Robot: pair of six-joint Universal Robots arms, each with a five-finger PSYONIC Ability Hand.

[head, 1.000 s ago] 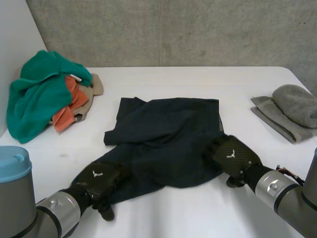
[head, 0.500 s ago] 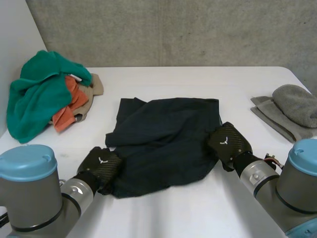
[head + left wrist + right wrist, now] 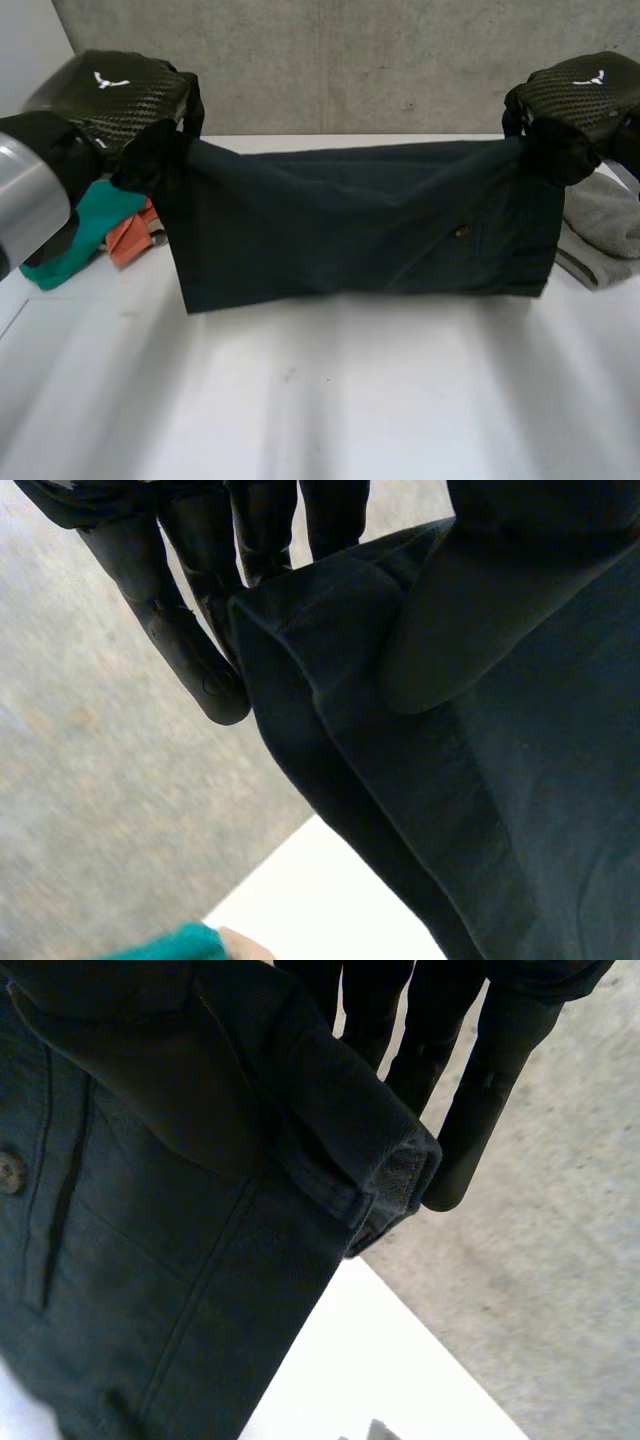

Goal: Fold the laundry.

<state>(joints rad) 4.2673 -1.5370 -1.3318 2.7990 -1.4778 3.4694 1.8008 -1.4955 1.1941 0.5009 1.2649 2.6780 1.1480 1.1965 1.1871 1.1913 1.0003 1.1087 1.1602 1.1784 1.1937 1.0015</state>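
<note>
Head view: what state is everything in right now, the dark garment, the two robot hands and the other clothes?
Dark garment: held up, stretched wide between both hands.
Left robot hand: shut on one top corner of the garment.
Right robot hand: shut on the other top corner.
Green and orange pile: crumpled, unfolded, on the table.
Grey cloth: lying on the table, partly behind the garment.

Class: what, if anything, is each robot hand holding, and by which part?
Both hold the dark navy cloth garment: the left robot hand pinches one top corner, the right robot hand the other top corner.
</note>
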